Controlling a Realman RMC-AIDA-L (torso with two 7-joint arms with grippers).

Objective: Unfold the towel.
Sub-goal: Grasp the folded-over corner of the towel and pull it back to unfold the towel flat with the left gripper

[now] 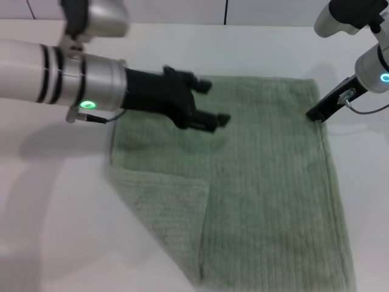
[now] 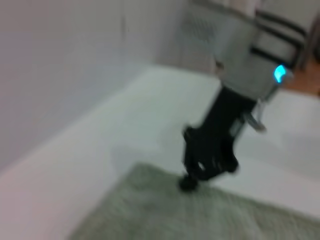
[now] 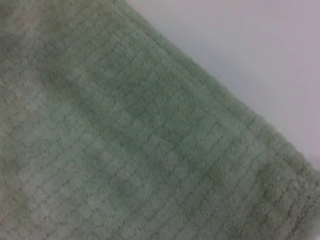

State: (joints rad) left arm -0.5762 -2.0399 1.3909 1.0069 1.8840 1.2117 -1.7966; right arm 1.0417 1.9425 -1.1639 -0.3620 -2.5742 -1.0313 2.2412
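The pale green towel [image 1: 267, 182] lies spread flat on the white table [image 1: 61, 201]. Its near left corner is folded over as a lighter triangular flap [image 1: 167, 213]. My left gripper [image 1: 214, 103] hovers over the towel's far left part, open and empty. My right gripper [image 1: 316, 114] is shut, with its tip down at the towel's far right edge. The left wrist view shows the right gripper [image 2: 189, 182] at the towel's border [image 2: 165, 210]. The right wrist view shows the towel's ribbed cloth [image 3: 125, 150] close up, with its edge against the table.
Bare white tabletop [image 1: 377, 201] surrounds the towel on the left, far side and right. A wall with dark seams [image 1: 226, 11] runs behind the table.
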